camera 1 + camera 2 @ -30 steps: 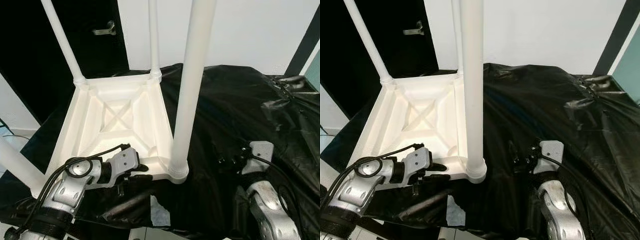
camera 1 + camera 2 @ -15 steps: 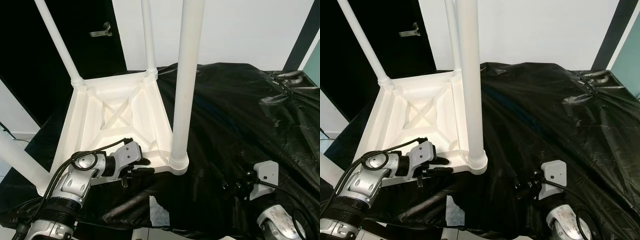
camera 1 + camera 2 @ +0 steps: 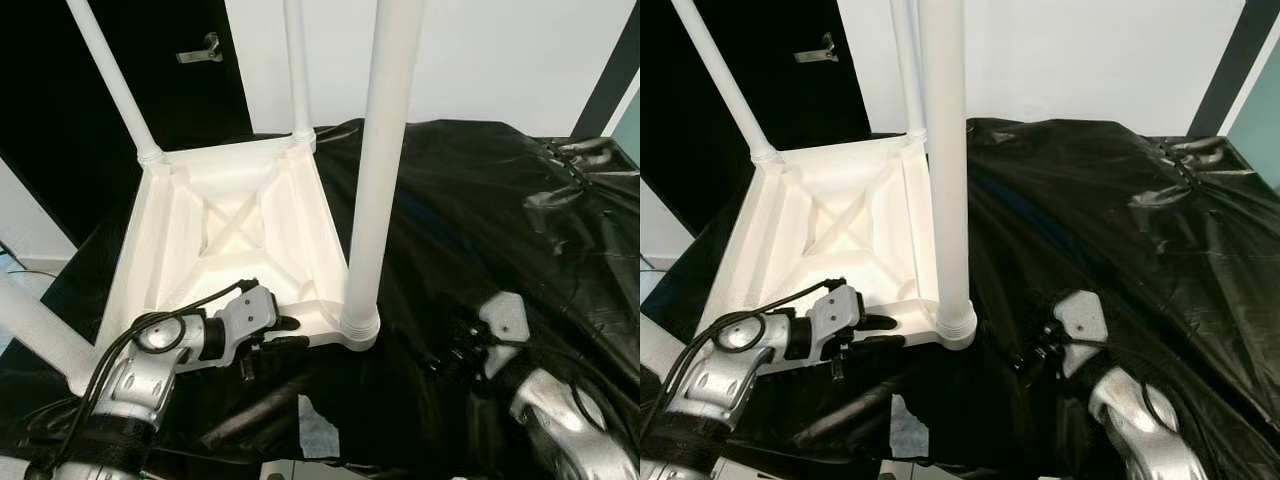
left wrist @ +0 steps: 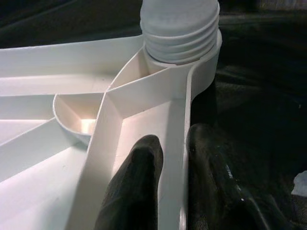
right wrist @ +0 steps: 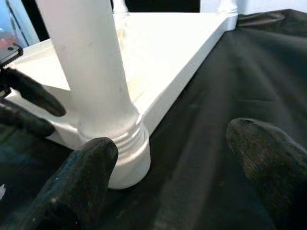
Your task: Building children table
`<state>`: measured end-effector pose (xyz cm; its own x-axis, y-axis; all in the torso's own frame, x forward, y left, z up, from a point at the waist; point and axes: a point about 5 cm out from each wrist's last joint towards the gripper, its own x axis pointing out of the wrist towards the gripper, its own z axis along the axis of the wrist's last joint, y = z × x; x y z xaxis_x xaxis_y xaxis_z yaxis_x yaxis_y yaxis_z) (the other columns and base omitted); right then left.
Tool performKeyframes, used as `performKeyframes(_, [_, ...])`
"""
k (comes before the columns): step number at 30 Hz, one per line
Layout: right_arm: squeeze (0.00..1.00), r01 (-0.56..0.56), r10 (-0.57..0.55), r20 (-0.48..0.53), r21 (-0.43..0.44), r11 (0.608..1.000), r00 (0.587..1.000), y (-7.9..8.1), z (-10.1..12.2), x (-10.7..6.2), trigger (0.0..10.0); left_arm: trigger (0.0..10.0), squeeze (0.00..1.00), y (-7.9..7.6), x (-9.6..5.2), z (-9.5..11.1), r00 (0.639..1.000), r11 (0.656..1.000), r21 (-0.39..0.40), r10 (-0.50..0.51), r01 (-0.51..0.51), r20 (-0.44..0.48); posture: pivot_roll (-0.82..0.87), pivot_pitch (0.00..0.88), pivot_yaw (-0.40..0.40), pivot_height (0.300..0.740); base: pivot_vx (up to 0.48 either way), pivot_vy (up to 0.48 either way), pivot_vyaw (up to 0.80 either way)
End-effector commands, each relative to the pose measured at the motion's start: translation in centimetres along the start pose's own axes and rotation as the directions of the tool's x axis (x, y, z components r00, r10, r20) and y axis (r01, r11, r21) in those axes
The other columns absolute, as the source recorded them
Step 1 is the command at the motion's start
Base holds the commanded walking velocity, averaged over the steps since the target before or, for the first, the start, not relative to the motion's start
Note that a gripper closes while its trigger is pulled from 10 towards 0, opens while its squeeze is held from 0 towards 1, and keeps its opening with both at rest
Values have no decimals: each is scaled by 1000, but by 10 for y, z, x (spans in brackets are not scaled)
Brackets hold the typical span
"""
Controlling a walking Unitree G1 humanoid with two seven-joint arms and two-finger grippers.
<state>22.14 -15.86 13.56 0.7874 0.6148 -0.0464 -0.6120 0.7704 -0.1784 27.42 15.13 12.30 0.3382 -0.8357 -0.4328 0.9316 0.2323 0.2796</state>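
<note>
A white children's table [image 3: 235,220] lies upside down on a black plastic sheet [image 3: 500,200], with its legs pointing up. The nearest leg [image 3: 375,200] is screwed into the corner socket [image 4: 180,28] at the front right. My left gripper [image 3: 285,332] is shut on the table's near rim [image 4: 175,163], one finger inside the frame and one outside, just left of that socket. My right gripper [image 3: 445,355] hovers low over the sheet to the right of the leg's base [image 5: 120,143]. Its fingers [image 5: 81,182] are spread wide apart and hold nothing.
Two more legs rise at the far corners [image 3: 110,80] [image 3: 297,70], and a fourth [image 3: 40,330] slants out at the near left. Behind stand a black door with a handle [image 3: 200,50] and a white wall. The sheet has a torn gap [image 3: 318,435] at its front edge.
My right gripper dropped back and then came forward again toward the base of the near leg. My left gripper has stayed clamped on the rim. The camera shifted a little.
</note>
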Motion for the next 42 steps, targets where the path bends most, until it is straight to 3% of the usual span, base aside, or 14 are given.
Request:
performKeyframes(1, [0,-46,46,-17,12,999,999,1,-3,3,10000,10000,0,7,-3,0,979,979,-14,204,-204,3,41,0,30,740,0,0,0])
performKeyframes(7, [0,-133,132,-17,-15,991,991,-1,-2,20,10000,10000,0,-1,-2,5,983,983,-7,182,-182,25,50,0,24,740,0,0,0])
performKeyframes(9, [0,-195,195,-11,-39,980,981,-4,-1,40,10000,10000,0,-5,-2,9,984,984,-10,176,-176,35,64,0,14,740,0,0,0])
performKeyframes(11, [0,-195,195,-11,-39,980,981,-4,-1,40,10000,10000,0,-5,-2,9,984,984,-10,176,-176,35,64,0,14,740,0,0,0])
performKeyframes(12, [0,-214,213,-12,-54,975,977,-6,-1,48,10000,10000,0,-5,-3,11,983,984,-9,177,-177,41,70,0,10,740,0,0,0])
performKeyframes(15, [0,-253,253,-21,-88,963,967,-10,-2,65,10000,10000,0,-6,-5,10,984,984,-2,180,-180,7,75,0,6,740,0,0,0])
performKeyframes(19, [0,-327,326,-27,-101,940,945,-3,-1,79,10000,10000,0,-4,-2,7,973,973,5,229,-229,-25,80,0,-1,740,0,0,0])
performKeyframes(24, [0,-397,395,-42,-110,911,918,4,-2,79,10000,10000,0,6,-6,10,951,951,1,308,-308,-33,95,0,-18,740,0,0,0])
performKeyframes(33, [0,-425,420,-65,-118,898,905,-7,-8,60,10000,10000,0,14,-25,6,924,926,10,376,-377,-70,95,0,-26,740,0,0,0])
performKeyframes(42, [0,-374,379,10,-141,916,925,-8,4,94,10000,10000,0,15,-20,4,945,944,-34,326,-327,-37,84,0,-20,740,0,0,0])
